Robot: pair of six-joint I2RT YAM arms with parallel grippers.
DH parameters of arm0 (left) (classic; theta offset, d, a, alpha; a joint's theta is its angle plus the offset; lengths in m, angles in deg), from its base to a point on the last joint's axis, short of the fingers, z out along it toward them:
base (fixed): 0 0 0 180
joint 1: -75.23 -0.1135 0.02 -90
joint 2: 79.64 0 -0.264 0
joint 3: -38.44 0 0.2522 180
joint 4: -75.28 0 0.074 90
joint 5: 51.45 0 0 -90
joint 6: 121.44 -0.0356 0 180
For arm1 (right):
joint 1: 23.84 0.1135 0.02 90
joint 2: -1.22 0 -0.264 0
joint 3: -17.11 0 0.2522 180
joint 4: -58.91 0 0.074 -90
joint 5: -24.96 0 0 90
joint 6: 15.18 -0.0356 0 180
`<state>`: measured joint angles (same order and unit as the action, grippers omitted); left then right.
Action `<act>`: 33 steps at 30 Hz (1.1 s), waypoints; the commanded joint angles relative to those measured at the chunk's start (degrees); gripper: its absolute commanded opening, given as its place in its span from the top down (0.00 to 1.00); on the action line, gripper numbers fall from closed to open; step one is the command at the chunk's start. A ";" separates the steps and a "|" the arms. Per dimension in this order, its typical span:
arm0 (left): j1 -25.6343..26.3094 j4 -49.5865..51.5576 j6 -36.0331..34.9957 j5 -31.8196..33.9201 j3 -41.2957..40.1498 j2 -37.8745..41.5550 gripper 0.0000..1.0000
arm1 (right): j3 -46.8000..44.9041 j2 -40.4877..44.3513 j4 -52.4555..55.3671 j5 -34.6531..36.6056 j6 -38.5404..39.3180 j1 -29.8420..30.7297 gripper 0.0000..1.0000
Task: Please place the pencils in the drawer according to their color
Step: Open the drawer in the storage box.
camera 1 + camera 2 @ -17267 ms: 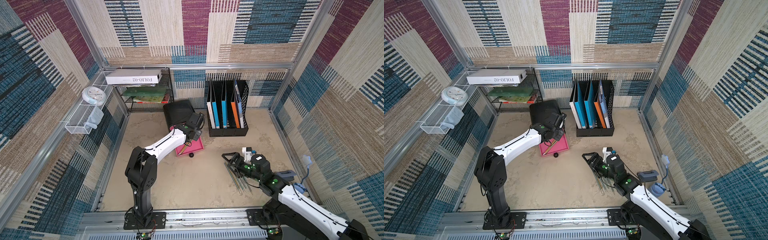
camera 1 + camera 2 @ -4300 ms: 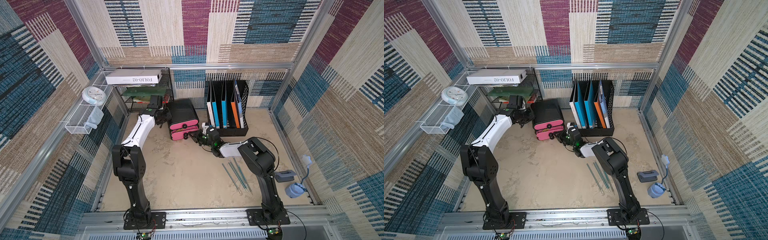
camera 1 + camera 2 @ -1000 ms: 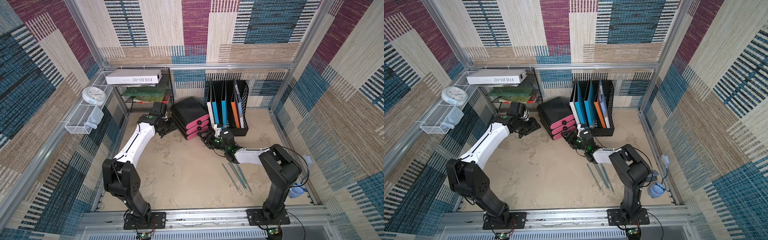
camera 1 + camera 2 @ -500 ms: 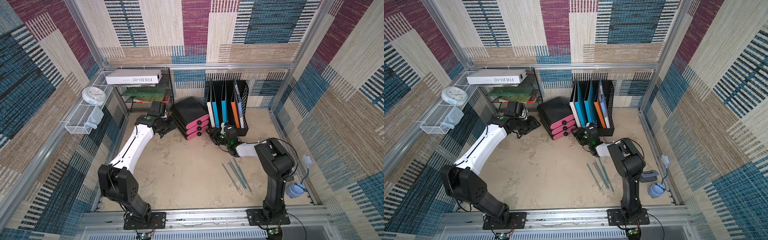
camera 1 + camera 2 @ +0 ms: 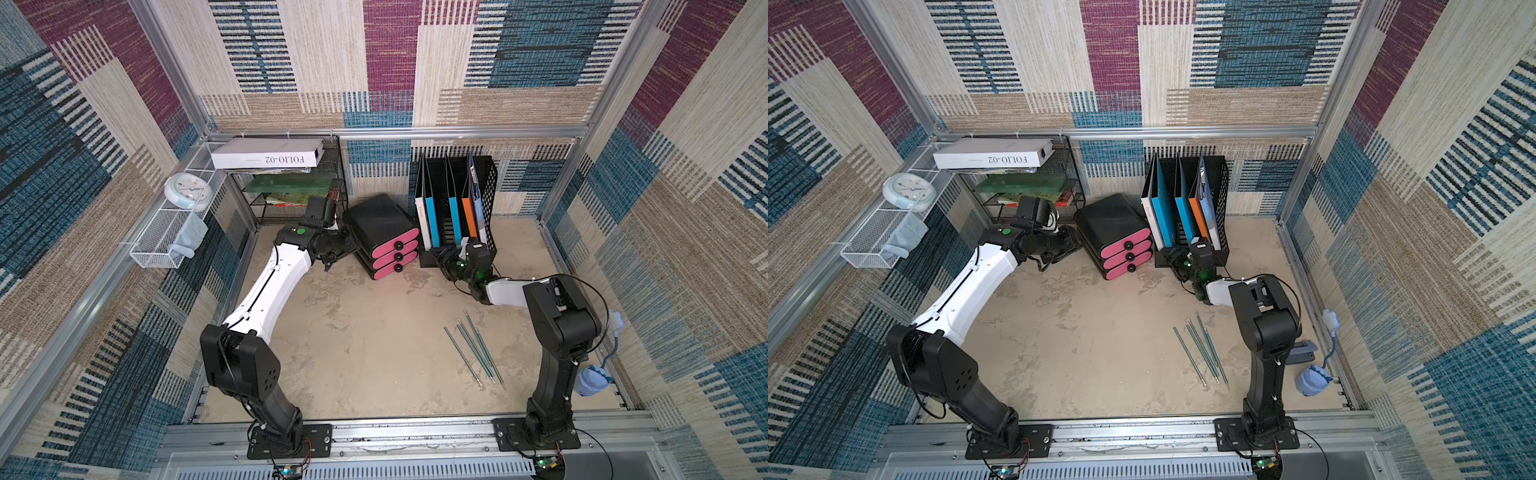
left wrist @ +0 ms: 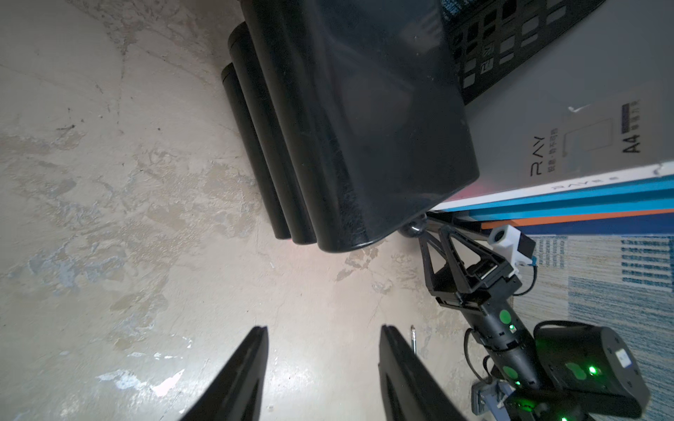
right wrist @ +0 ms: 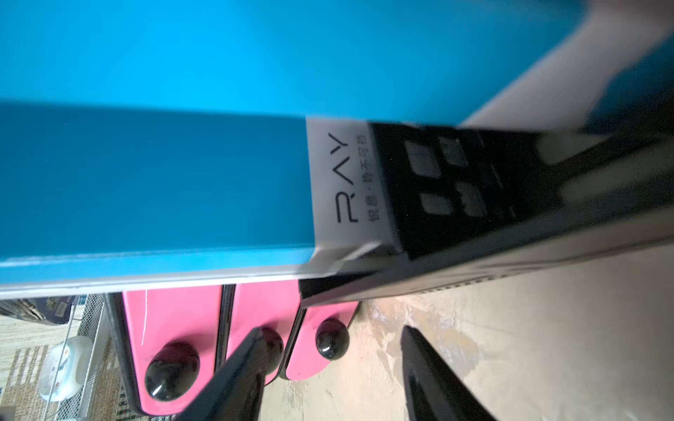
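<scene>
Walls: woven patchwork panels (image 5: 390,62), blue/maroon/beige, on an aluminium frame (image 5: 457,132). Mottled beige worktop (image 5: 353,332), evenly lit. Back left: black wire rack (image 5: 337,166) carrying a white box (image 5: 266,153). Left wall: white mesh basket (image 5: 166,237), round white clock (image 5: 187,191). Back centre: black slotted file holder (image 5: 490,187).
</scene>
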<state>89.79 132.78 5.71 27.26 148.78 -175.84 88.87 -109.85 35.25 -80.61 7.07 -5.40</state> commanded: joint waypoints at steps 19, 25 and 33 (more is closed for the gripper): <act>0.20 4.06 1.35 -0.19 17.59 -14.81 0.46 | -4.94 -2.52 -13.10 2.44 -9.56 9.33 0.26; 0.20 4.60 0.70 -0.18 18.74 -16.08 0.46 | -3.07 -5.12 -13.43 4.50 -11.75 9.53 0.29; 0.11 5.17 -0.66 0.13 19.18 -16.97 0.46 | 0.54 -8.12 -8.66 7.28 -14.71 9.70 0.31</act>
<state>90.01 136.65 6.34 27.65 167.53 -192.61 89.04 -117.21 25.13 -75.32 -5.47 4.11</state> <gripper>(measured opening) 0.538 0.695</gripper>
